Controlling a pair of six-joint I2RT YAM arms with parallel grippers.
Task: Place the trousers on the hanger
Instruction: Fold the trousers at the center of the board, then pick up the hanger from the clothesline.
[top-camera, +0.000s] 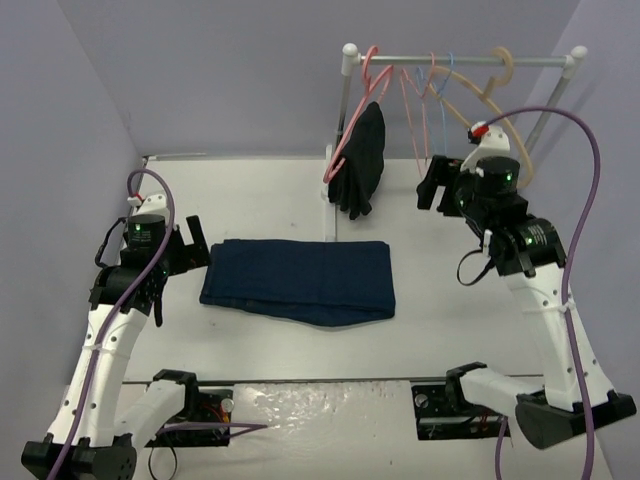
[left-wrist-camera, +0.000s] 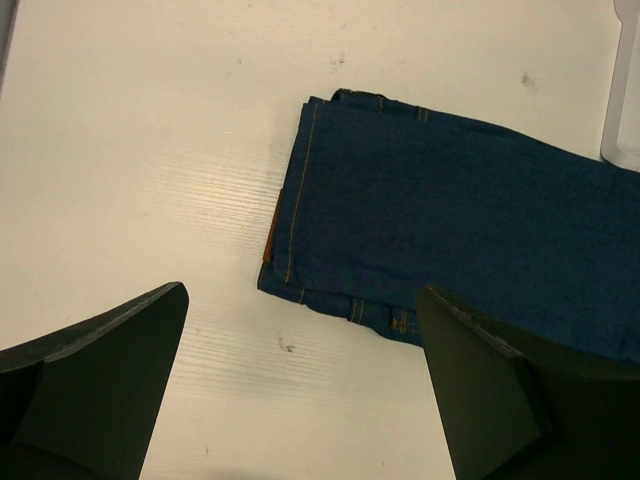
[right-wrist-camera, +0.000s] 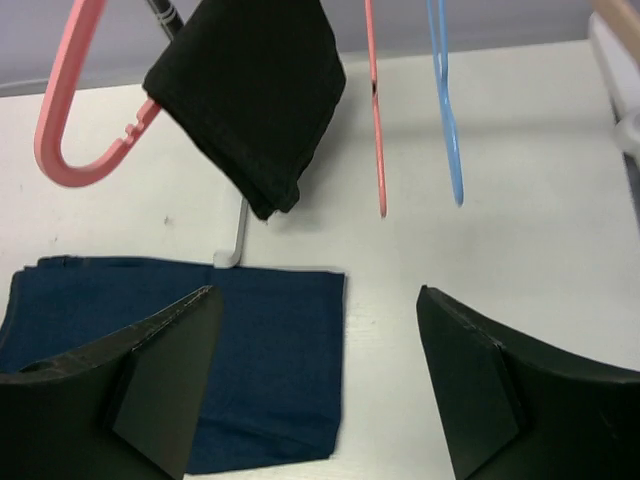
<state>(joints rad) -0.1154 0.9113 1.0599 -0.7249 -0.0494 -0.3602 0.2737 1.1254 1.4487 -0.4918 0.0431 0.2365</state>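
The trousers (top-camera: 300, 280) lie folded flat in the middle of the table, dark navy denim. In the left wrist view the trousers (left-wrist-camera: 460, 240) show their waistband end with a brown patch (left-wrist-camera: 271, 238). My left gripper (top-camera: 192, 240) hovers just left of that end, open and empty (left-wrist-camera: 302, 292). The thin light-blue hanger (top-camera: 450, 68) hangs on the rail at the back right. My right gripper (top-camera: 435, 180) is raised below and in front of the rail, open, nothing between its fingers (right-wrist-camera: 318, 292). In the right wrist view the blue hanger (right-wrist-camera: 447, 120) dangles above the gripper.
A white rail (top-camera: 460, 58) stands at the back with pink hangers (right-wrist-camera: 377, 110), a beige hanger (top-camera: 500, 70) and a black garment (top-camera: 362, 160) draped on a pink hanger. The rail's foot (right-wrist-camera: 235, 240) touches the trousers' far edge.
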